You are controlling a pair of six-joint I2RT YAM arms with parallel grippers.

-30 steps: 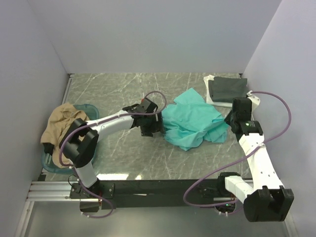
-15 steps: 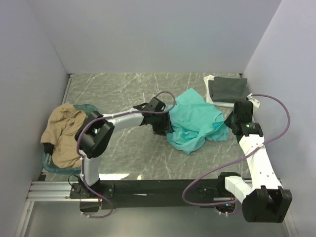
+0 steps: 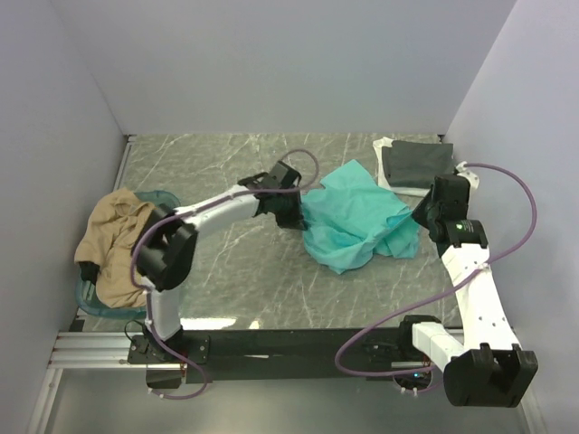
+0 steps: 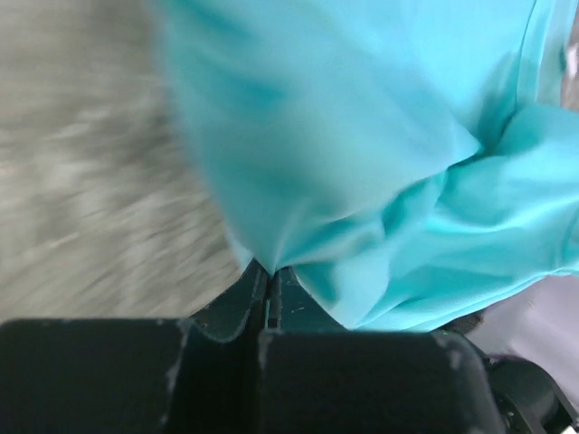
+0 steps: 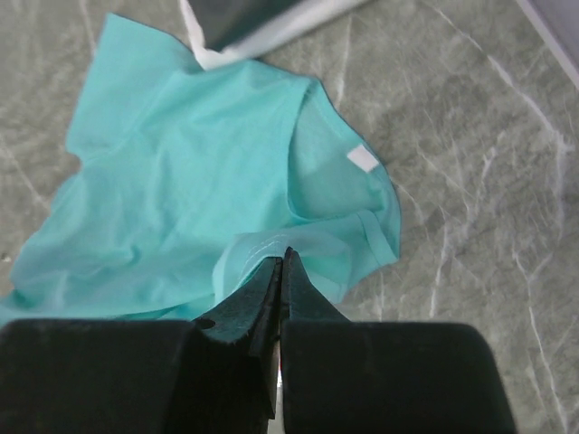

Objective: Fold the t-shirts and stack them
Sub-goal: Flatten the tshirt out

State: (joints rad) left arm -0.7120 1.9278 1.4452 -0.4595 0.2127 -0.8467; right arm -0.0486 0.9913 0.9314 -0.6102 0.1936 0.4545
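Cloth of the teal-green t-shirt (image 3: 357, 221), pinched in the closed left gripper (image 4: 269, 269), has been tugged rearward for spreading; the right gripper (image 5: 282, 257) is closed, hold unclear.

A grey-green tabletop (image 3: 217, 154) veined with white lies under even, soft light, closed in at the back and both sides by plain pale lavender walls (image 3: 271, 63), with a silver aluminium rail (image 3: 90, 348) along its near edge.

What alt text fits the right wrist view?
The right gripper, black fingers closed together, pinches the edge of a crumpled teal t-shirt lying on a grey marbled table. A dark grey t-shirt on a white t-shirt shows at top.
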